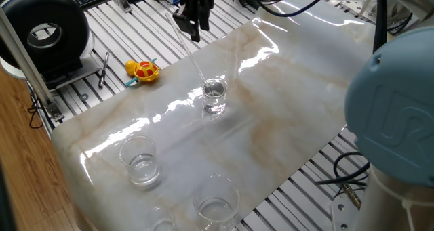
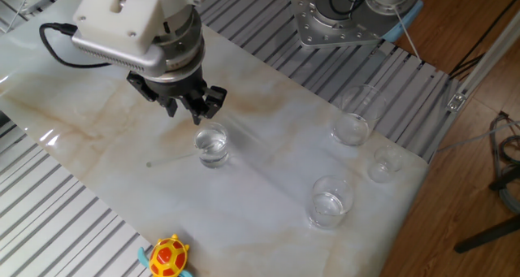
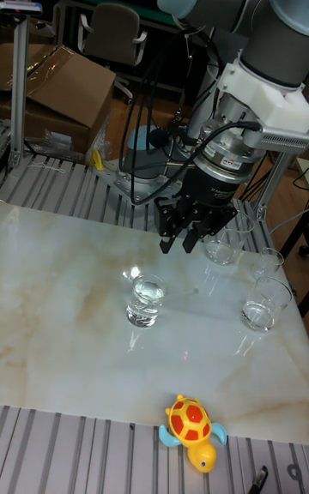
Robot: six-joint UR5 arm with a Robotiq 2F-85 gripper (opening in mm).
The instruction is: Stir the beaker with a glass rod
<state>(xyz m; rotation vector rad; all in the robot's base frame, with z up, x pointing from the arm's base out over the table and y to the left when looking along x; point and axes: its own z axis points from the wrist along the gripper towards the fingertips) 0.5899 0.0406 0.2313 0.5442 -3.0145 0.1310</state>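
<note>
The gripper hangs above the table with its jaws apart. Nothing shows between them in the other fixed view or the tall view, so it looks empty. It points straight down, wrist upright, with the fingertips higher than the rim of the beaker.

The beaker lies just below the fingertips and a little to their near right in the other fixed view. In the tall view it sits down and to the left of the gripper. It stands upright near the middle of the table, with clear liquid in it.

The rod stands in the beaker with its lower end in the liquid. It leans on the rim, and its long axis runs up and away to the far left in one fixed view. Its upper half passes just left of the gripper there. I cannot tell whether it touches a finger, though it seems apart.

To stir, I judge the gripper must close on that slanted upper part, so the jaws have to straddle a line that is tilted, not vertical. The rod is thin and clear, hard to make out in the other views.
</note>
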